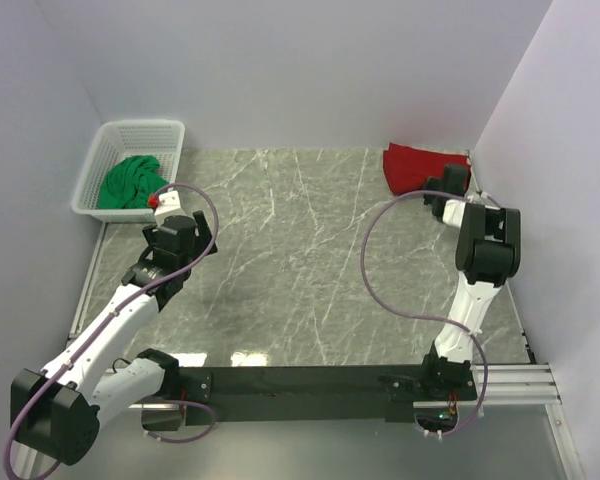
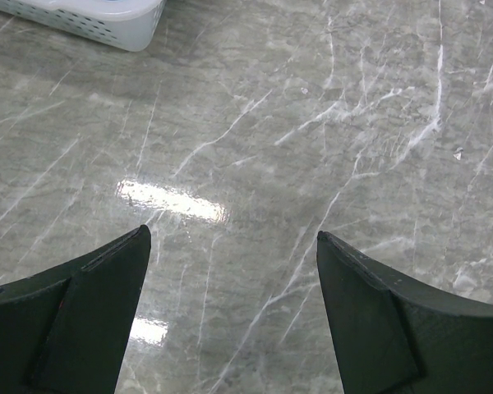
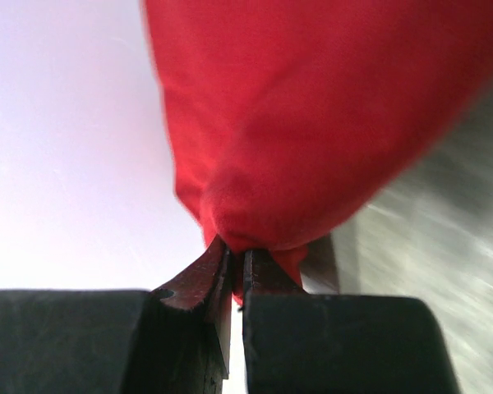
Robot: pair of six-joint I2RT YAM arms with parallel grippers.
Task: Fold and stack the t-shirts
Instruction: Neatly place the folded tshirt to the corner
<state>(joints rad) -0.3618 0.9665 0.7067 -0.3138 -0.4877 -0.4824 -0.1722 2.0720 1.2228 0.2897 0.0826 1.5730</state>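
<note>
**Fabric Handling: Red Tee in Grasp, Green Tee in Basket**

**Location.** The red t-shirt lies bunched at the far right corner of the marble-pattern table, against the back wall. The green t-shirt sits crumpled inside the white lattice basket at the far left corner, well apart from the red one.

**Gripper state.** The right gripper is clamped on a pinch of red cloth. In the wrist view, the fabric balloons out from between the closed jaws. The left gripper is spread wide and holds nothing; it hovers over bare table near the basket.

**Material behaviour.** Both garments are judged light, limp and non-fragile. They have no stiffness, so a single pinch lifts a sagging bundle, not a flat panel. The cloth may drag on the table and bunch further when pulled.

**Recommended hold.** Grip at a hem, shoulder seam or sleeve edge, where doubled cloth gives the jaws more to bite. Which part of the red t-shirt is pinched cannot be told. Flattening probably calls for two holds set apart, one per arm. On the green t-shirt, take the topmost fold, clear of the rim, to avoid lifting the basket.
</note>
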